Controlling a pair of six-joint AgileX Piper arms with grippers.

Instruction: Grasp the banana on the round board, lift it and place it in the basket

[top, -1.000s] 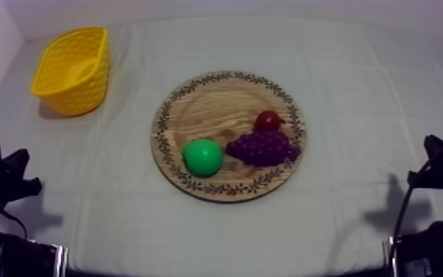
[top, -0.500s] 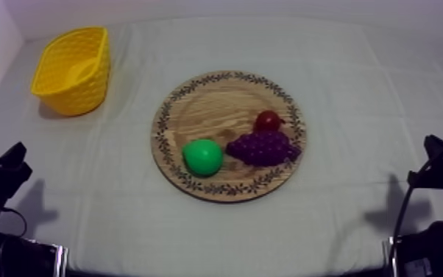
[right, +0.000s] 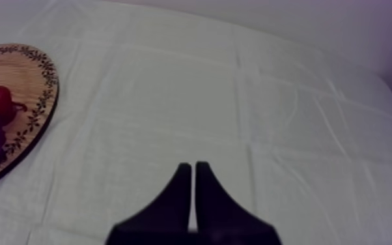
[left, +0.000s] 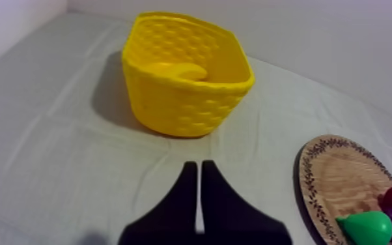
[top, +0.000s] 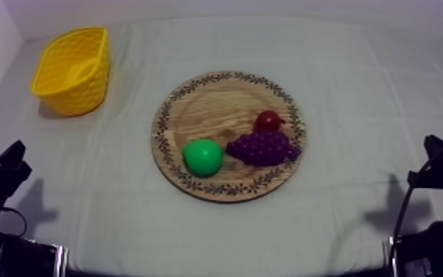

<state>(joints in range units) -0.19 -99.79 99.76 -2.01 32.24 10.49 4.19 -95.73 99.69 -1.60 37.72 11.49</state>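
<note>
Banana [left: 184, 70]: lying inside yellow basket [left: 179, 111] (wooden board [top: 202, 103] carries pear [top: 202, 157], grapes [top: 263, 147] and small red fruit [top: 268, 120]). Left pincer [left: 198, 166], right pincer [right: 193, 166]: both narrow, holding nothing, over desk [top: 357, 88]. Risk: a needless regrasp might tip the light basket.

The board [top: 210, 103] and the basket [top: 57, 94]
The banana [left: 184, 71] lies in the basket, far left. On the middle board, the pear [top: 202, 157] sits left of the grapes [top: 263, 147].

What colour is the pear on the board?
The pear is bright green, clearest in the top view.
</note>
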